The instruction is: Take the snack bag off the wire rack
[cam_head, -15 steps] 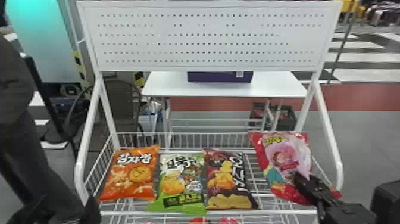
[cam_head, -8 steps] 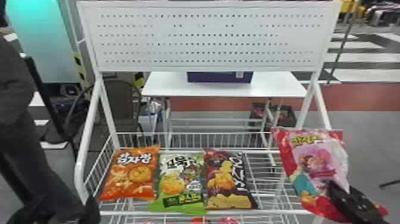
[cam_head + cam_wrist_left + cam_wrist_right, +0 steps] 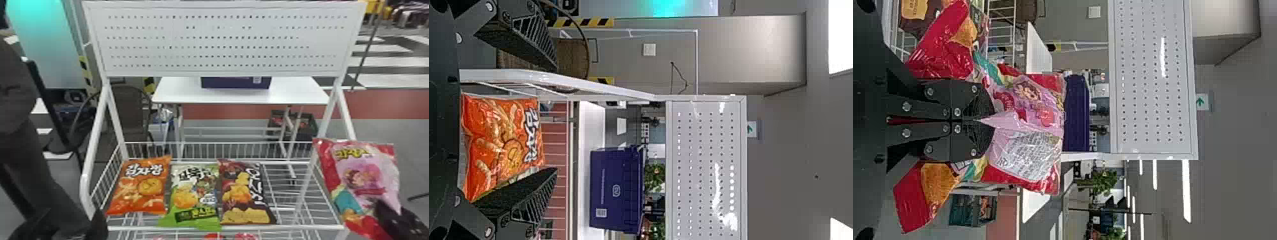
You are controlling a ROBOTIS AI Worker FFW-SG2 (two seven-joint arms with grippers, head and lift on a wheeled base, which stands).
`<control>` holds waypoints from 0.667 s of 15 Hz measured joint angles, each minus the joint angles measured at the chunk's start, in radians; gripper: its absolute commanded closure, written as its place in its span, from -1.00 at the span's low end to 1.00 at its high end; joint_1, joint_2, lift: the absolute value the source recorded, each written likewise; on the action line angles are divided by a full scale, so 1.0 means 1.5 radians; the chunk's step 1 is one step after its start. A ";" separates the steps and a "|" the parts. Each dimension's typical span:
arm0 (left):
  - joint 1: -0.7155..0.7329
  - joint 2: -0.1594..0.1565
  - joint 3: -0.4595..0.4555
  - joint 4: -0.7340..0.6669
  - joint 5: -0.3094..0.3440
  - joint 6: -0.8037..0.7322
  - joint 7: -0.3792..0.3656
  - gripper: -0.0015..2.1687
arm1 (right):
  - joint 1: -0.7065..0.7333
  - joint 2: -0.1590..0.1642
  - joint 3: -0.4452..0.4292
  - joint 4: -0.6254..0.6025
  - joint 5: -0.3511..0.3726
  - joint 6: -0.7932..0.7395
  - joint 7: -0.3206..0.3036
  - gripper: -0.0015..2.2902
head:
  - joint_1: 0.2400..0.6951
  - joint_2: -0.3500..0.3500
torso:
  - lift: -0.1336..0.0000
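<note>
My right gripper (image 3: 388,210) is at the lower right of the head view, holding the red and pink snack bag (image 3: 367,172) just outside the right side of the wire rack (image 3: 223,228). In the right wrist view, my right gripper (image 3: 984,120) is shut on the middle of that snack bag (image 3: 1028,155), pinching it into a fold. My left gripper (image 3: 99,223) waits at the rack's lower left corner. In the left wrist view, the left gripper (image 3: 557,120) stands open, its fingers apart, with the orange bag (image 3: 504,145) beyond them on the rack.
The orange bag (image 3: 140,188), a green bag (image 3: 194,194) and a brown bag (image 3: 245,194) lie side by side on the rack's shelf. White posts and a perforated panel (image 3: 223,41) rise above it. A white table (image 3: 287,94) stands behind.
The right gripper has carried the red and pink bag rightward, from above the shelf's right part to outside the rack's side. The left arm and the other bags have kept their places.
</note>
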 measured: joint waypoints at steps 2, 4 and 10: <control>0.000 0.000 0.000 0.000 0.000 0.000 0.000 -0.83 | 0.000 0.000 0.000 0.000 0.003 -0.001 -0.002 0.89 | 0.14 0.00 | 1.00; -0.001 0.000 0.000 -0.001 0.000 0.000 0.000 -0.83 | -0.001 0.001 0.000 0.000 0.004 -0.001 -0.002 0.89 | 0.14 0.00 | 1.00; -0.005 0.001 0.001 0.000 0.000 0.001 0.000 -0.83 | -0.002 -0.001 0.000 0.001 0.003 -0.004 -0.002 0.89 | 0.14 0.00 | 1.00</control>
